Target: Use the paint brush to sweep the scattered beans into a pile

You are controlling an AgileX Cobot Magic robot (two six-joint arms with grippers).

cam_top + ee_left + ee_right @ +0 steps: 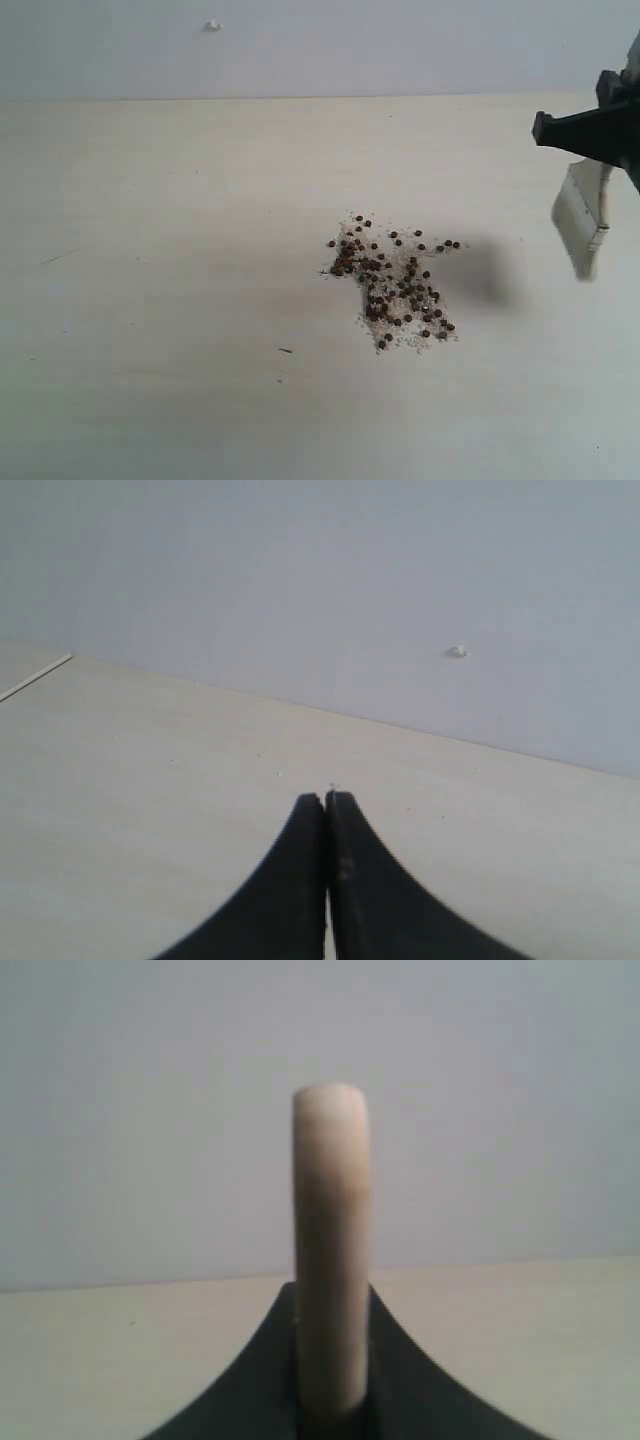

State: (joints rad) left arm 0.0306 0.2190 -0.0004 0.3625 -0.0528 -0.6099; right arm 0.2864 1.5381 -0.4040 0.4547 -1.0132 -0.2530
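Dozens of beans (395, 285) lie loosely heaped on the counter (150, 300), well apart from the right fingers (578, 128), which pinch the brush (583, 215) hanging beneath them; left fingers (290, 890) are pressed together.

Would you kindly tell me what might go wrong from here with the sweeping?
The beans lie loosely spread, so a fast stroke may roll them across the table. The paint brush hangs tilted from the right tool, held only at its handle; pressing down might twist it in the grip.

Open table (150, 300) all around beans (390, 285)
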